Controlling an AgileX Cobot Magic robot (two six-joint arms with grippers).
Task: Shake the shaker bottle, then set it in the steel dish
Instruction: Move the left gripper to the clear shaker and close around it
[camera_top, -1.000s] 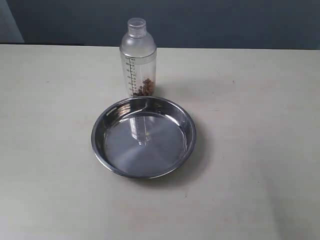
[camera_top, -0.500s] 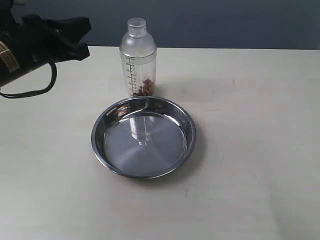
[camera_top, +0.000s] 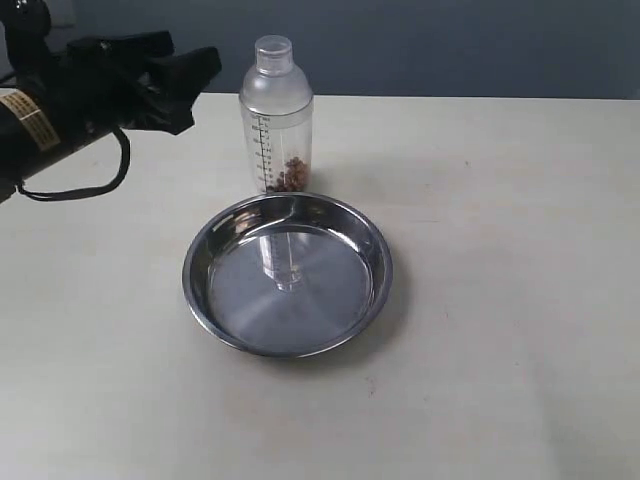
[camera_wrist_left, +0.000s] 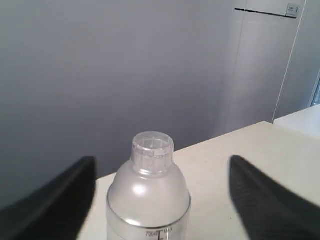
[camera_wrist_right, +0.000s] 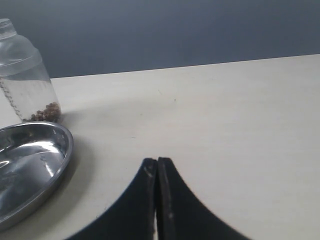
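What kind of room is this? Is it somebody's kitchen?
Probably not a kitchen; more likely a robot test room. The pale table holds only a shaker bottle and a steel dish, a black left gripper hangs beside the bottle, and behind it is a plain grey wall.

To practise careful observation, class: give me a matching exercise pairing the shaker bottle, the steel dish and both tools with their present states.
Column one:
1. shaker bottle
2. steel dish
3. left tool
4. right tool

Column two:
A. shiny, mirrors the bottle
B. shut tight
C. upright on the table, brown bits inside
D. open, near the bottle, not touching it

Pairs: 1-C, 2-A, 3-D, 4-B
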